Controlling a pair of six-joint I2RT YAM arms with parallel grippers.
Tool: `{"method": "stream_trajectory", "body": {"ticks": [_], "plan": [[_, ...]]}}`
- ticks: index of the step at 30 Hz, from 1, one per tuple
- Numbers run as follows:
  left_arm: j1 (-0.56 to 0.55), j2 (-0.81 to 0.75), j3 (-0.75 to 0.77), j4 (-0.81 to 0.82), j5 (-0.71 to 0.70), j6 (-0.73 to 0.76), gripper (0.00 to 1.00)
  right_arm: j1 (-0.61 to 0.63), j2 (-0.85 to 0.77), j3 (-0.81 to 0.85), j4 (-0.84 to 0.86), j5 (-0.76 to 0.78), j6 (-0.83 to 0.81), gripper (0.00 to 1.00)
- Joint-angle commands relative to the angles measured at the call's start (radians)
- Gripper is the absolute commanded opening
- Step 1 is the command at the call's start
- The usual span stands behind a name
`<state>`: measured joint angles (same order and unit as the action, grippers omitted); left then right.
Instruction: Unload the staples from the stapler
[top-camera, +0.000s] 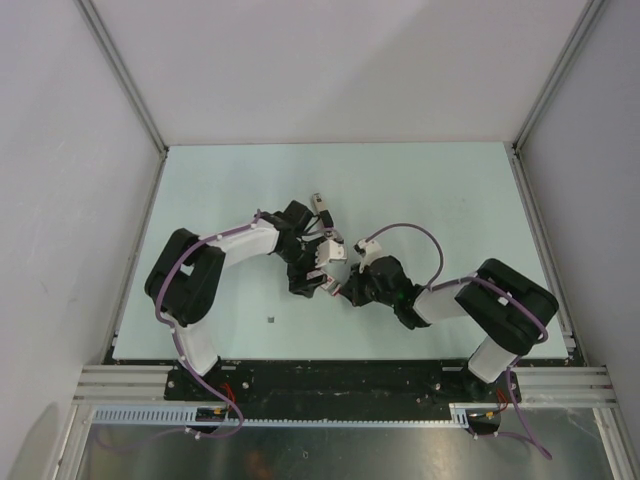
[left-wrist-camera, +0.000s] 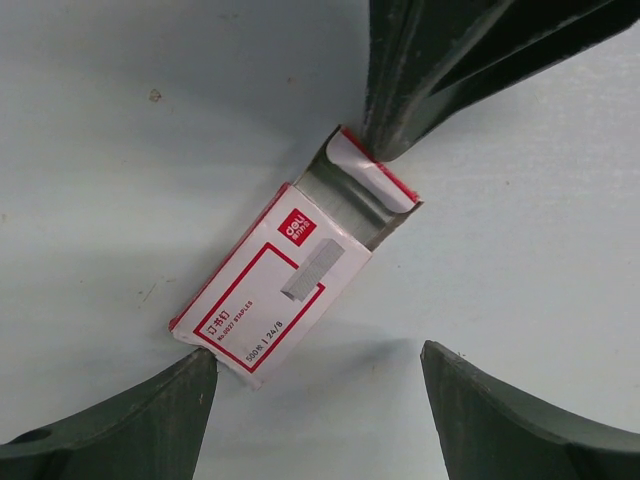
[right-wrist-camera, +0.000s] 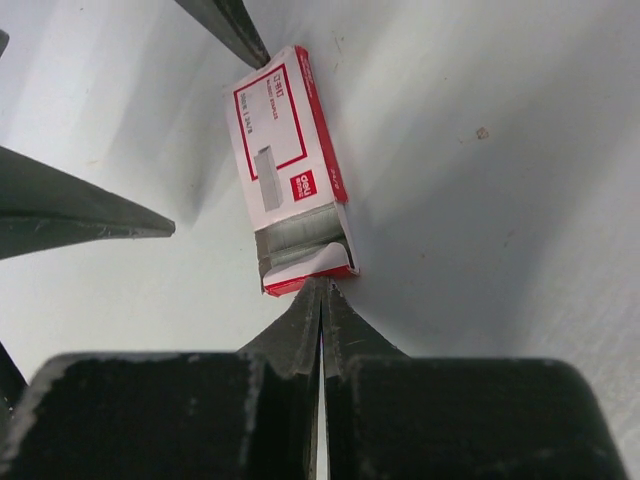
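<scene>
Red-and-white cardboard staple box (left-wrist-camera: 265, 295) lies flat mid-frame in the left wrist view, its flap end open toward upper right. Left gripper (left-wrist-camera: 318, 350) is spread wide and holds nothing, with the box's closed end between its fingers. Right gripper (right-wrist-camera: 322, 290) is pinched shut and empty, tips touching the white flap (right-wrist-camera: 318, 262). A slim beige-and-dark bar, likely the stapler (top-camera: 318, 204), sits upper centre of the top view, apart from both grippers. Looks like box prep: lever the flap gently without shoving the box, and close the left lightly on the long sides so the cardboard isn't crushed.
</scene>
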<state>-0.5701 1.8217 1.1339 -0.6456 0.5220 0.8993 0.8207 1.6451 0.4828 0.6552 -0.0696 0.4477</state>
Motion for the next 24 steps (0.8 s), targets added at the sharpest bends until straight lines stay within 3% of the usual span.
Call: {"method": "stream_trajectory", "body": {"ticks": [1, 20, 24], "plan": [[-0.034, 0.054, -0.034, -0.142, 0.065, -0.011, 0.87, -0.009, 0.018, 0.045, 0.03, 0.005, -0.022, 0.0], [-0.072, 0.022, -0.062, -0.151, 0.081, -0.03, 0.87, -0.034, 0.027, 0.064, 0.004, -0.01, -0.034, 0.0], [-0.072, -0.016, -0.06, -0.153, 0.085, -0.068, 0.96, -0.042, 0.003, 0.063, -0.04, -0.019, -0.035, 0.03]]}}
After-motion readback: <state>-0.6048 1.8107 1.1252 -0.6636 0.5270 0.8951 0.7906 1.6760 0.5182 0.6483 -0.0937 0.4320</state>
